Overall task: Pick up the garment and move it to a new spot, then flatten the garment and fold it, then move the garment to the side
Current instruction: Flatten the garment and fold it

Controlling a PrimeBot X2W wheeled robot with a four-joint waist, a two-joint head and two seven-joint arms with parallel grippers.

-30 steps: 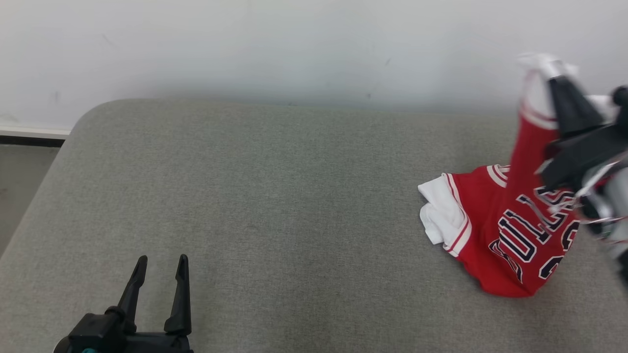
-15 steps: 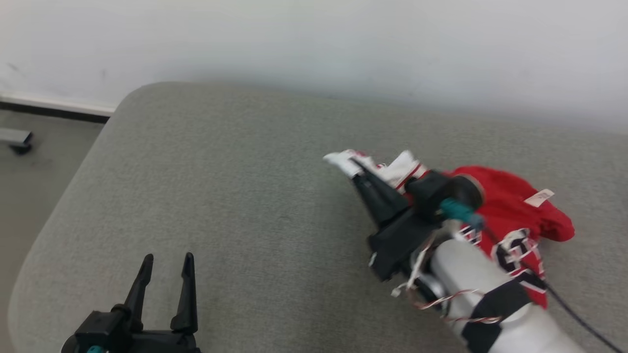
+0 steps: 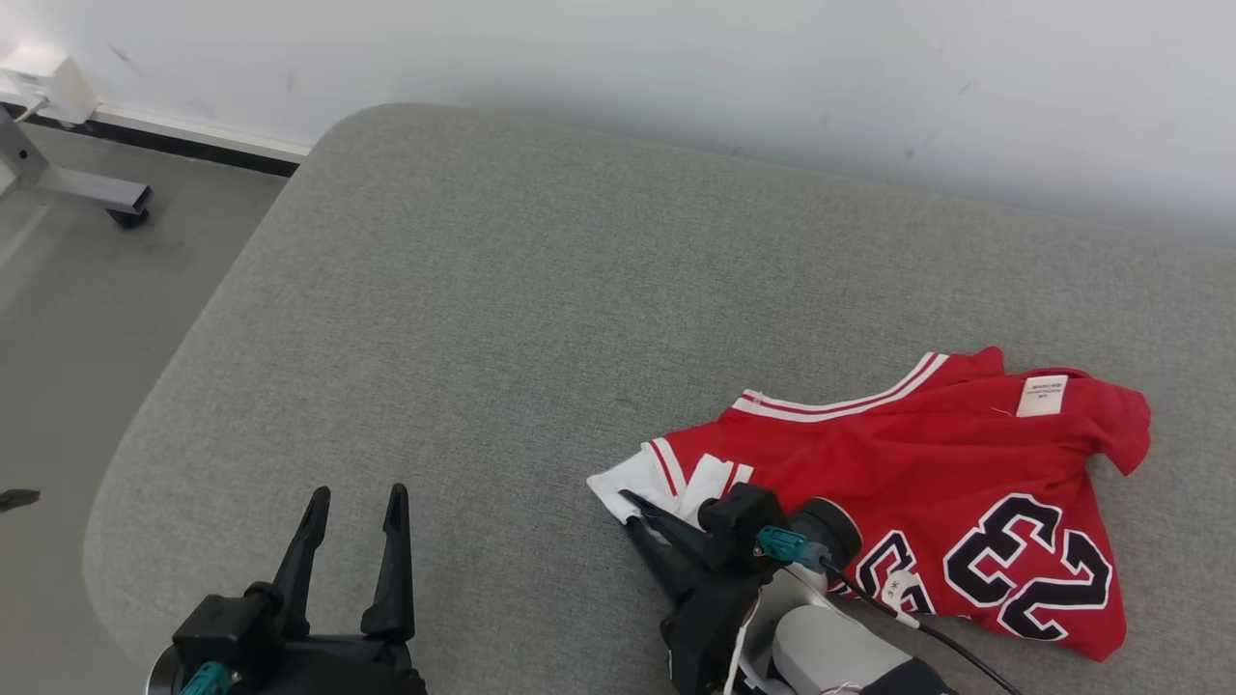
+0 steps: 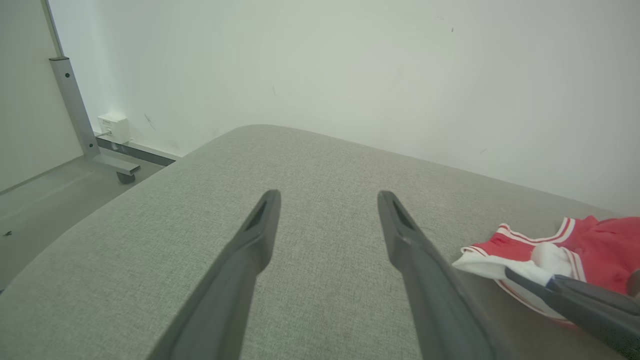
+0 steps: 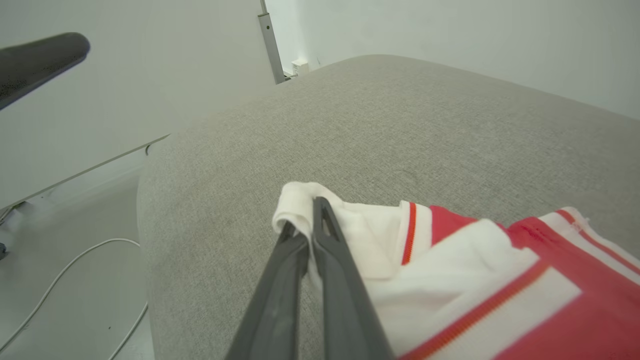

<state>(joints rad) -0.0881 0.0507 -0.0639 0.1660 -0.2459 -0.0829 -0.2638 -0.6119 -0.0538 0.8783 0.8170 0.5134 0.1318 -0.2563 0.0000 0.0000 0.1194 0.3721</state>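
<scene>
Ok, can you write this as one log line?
left gripper: open, empty | right gripper: shut on jersey white corner | jersey: lying on grey cushion

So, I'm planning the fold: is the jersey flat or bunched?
Partly spread: the jersey lies open, number showing, but wrinkled, its white corner pinched in the right claw.

I see a red jersey (image 3: 908,463) with white-and-red striped trim, dark numerals 23 and a small white label. It lies rumpled but mostly spread on the grey pad (image 3: 502,319), toward my right. My right gripper (image 5: 304,215) pinches its bunched white corner.
</scene>
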